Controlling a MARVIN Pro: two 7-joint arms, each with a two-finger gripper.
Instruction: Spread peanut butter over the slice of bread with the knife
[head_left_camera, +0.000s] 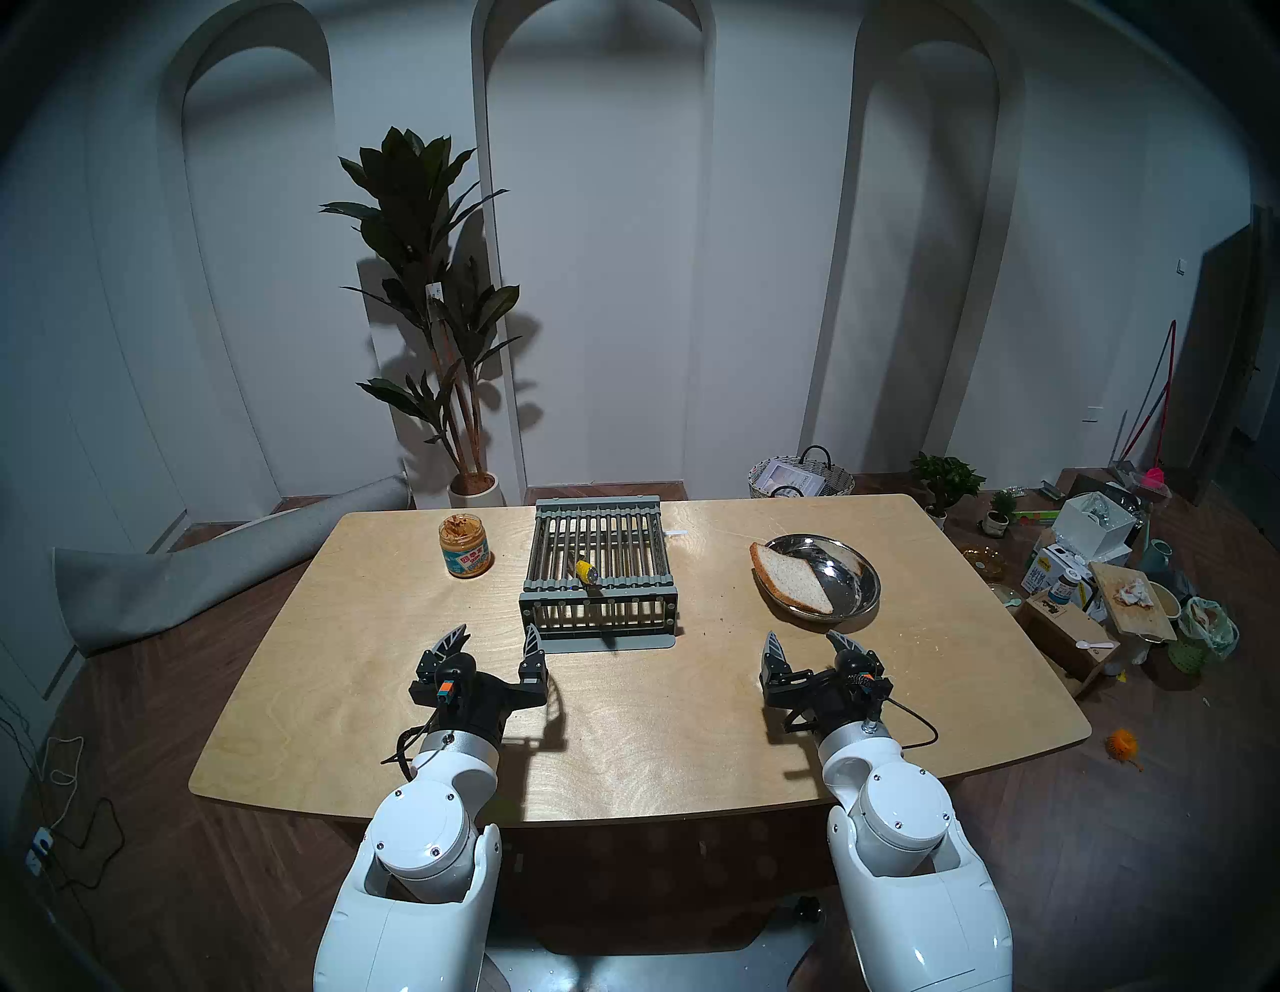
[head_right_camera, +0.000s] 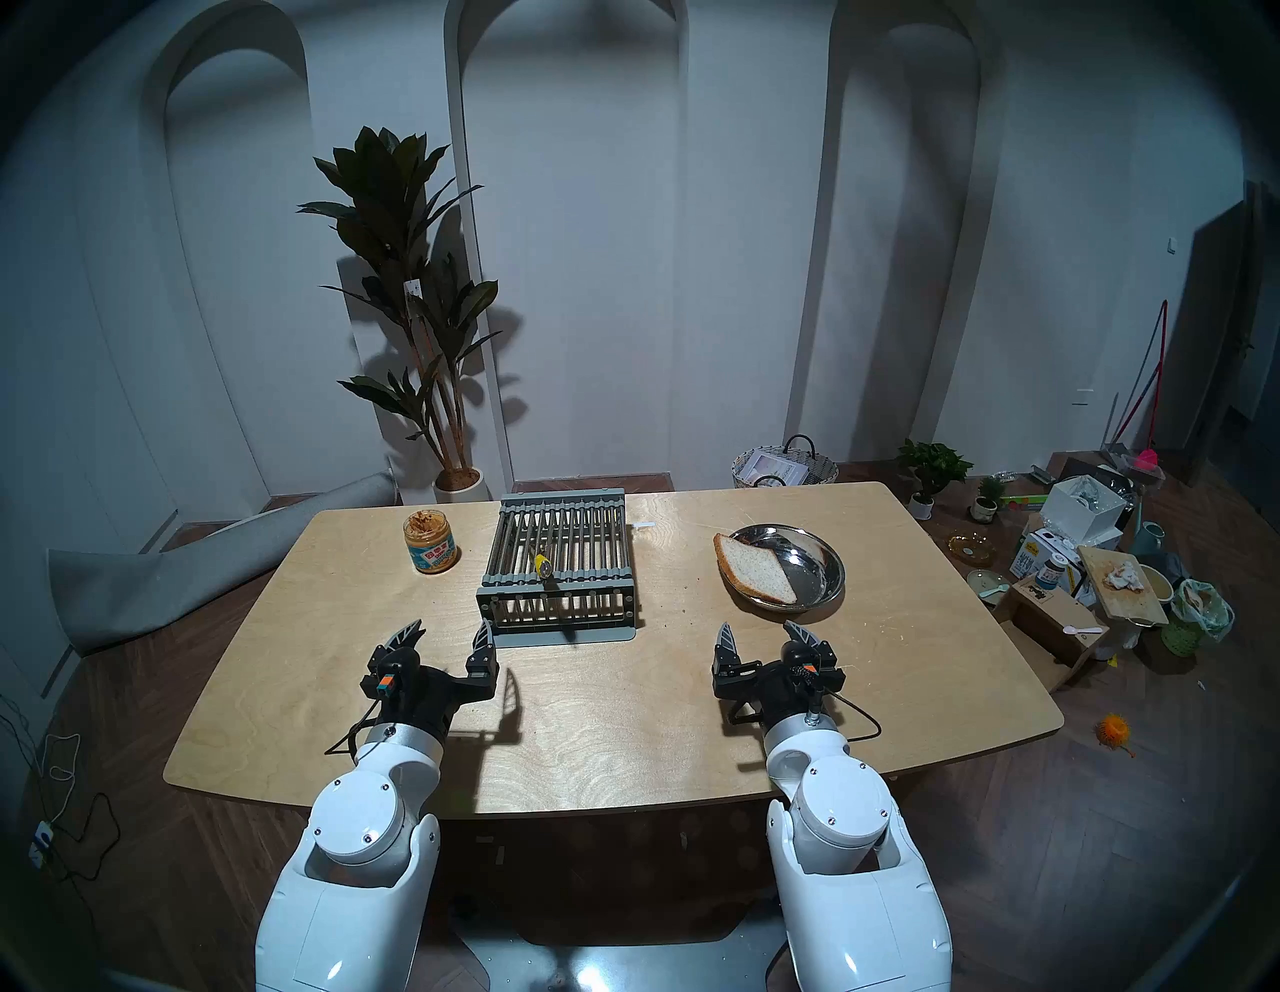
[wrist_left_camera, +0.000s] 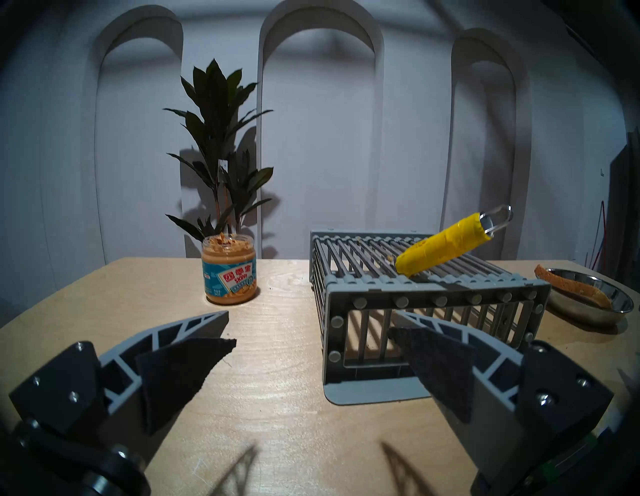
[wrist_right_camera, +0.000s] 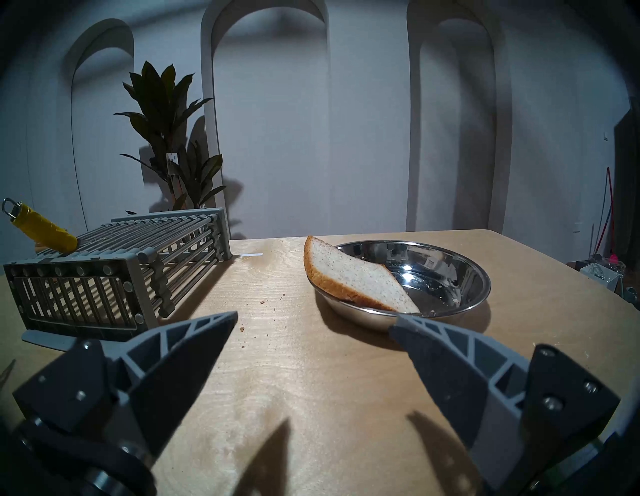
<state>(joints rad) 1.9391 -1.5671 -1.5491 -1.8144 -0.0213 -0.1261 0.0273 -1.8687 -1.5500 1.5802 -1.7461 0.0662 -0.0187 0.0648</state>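
Yellow-handled knife stands slotted in the rack; the wide-open, empty left gripper should clasp the handle squarely and lift straight.

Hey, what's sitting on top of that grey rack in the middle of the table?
Only the knife: its yellow handle slants up from the grey rack, ring end highest. The blade goes down between the bars, mostly hidden.

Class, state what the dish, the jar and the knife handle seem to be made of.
Dish: polished steel, probably; mirror reflections.
Jar: clear glass or plastic; paste shows through.
Knife handle: wrapped in glossy yellow tape, apparently; overlapping bands.
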